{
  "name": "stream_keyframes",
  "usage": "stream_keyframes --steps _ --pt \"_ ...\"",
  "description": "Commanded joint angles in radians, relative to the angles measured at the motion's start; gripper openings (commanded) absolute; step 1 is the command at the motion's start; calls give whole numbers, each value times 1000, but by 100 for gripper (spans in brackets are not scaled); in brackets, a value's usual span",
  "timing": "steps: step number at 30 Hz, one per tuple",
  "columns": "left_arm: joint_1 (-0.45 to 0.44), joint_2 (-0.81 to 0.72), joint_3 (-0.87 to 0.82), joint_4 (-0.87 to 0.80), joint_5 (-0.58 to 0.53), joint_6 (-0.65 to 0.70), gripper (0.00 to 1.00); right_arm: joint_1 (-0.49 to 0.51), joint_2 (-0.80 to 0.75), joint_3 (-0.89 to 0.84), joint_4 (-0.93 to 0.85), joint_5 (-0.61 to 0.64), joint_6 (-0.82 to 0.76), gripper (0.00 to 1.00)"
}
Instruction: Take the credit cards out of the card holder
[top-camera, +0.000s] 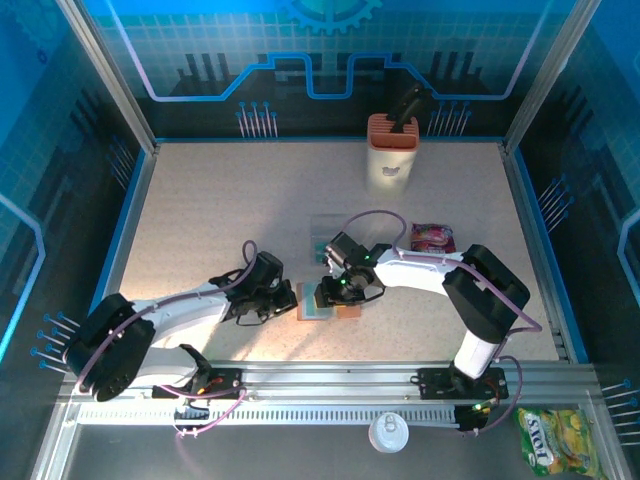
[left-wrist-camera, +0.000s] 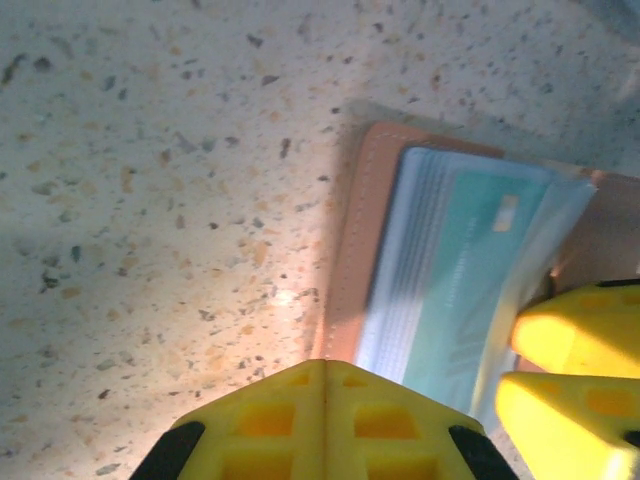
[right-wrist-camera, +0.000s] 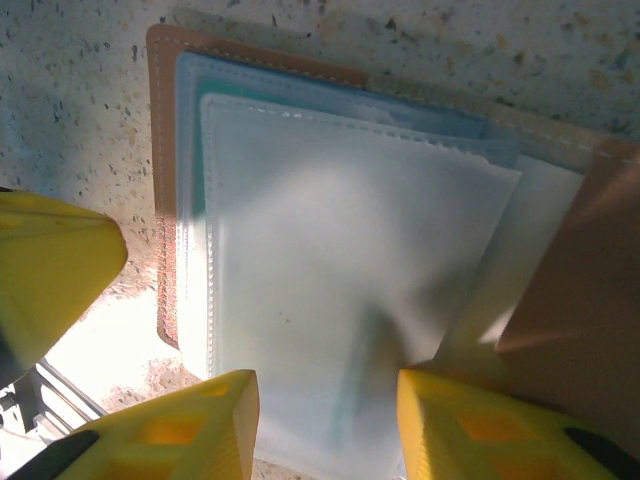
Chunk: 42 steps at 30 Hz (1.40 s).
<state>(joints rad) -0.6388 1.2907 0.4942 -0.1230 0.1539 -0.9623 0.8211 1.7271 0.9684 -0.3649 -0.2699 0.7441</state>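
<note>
Inside the blue-walled cell, on the near half of the speckled table (top-camera: 200, 200), the card holder (left-wrist-camera: 355, 230) lies open, left to right. The clenched left gripper (left-wrist-camera: 325, 385) sits at its left edge. The right gripper (right-wrist-camera: 325, 392), jaws apart and empty, hangs directly over the pocketed teal credit cards (left-wrist-camera: 470, 270).

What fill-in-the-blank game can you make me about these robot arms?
The card holder lies on the ____. The left gripper is ____. The fingers of the right gripper are coloured ____. The snack packet lies nearer the ____ arm.
Missing words: table, shut, yellow, right.
</note>
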Motion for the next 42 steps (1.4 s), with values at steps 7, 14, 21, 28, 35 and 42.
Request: stream_keyframes --steps 7,14,21,28,35,42 --pt "-7 -26 25 104 67 -39 13 -16 -20 -34 29 -28 0 39" --pt "-14 44 22 196 105 -81 20 -25 -23 -49 41 -39 0 38" --pt "-20 98 43 237 126 -86 23 -28 -32 -72 65 -45 9 36" --pt "-22 129 44 256 128 -99 20 -32 -39 -83 84 -55 17 36" --pt "-27 167 47 295 151 -117 21 -32 -50 -83 83 -60 14 36" --pt "-35 151 78 267 151 -111 20 -33 -117 -83 33 -17 6 36"
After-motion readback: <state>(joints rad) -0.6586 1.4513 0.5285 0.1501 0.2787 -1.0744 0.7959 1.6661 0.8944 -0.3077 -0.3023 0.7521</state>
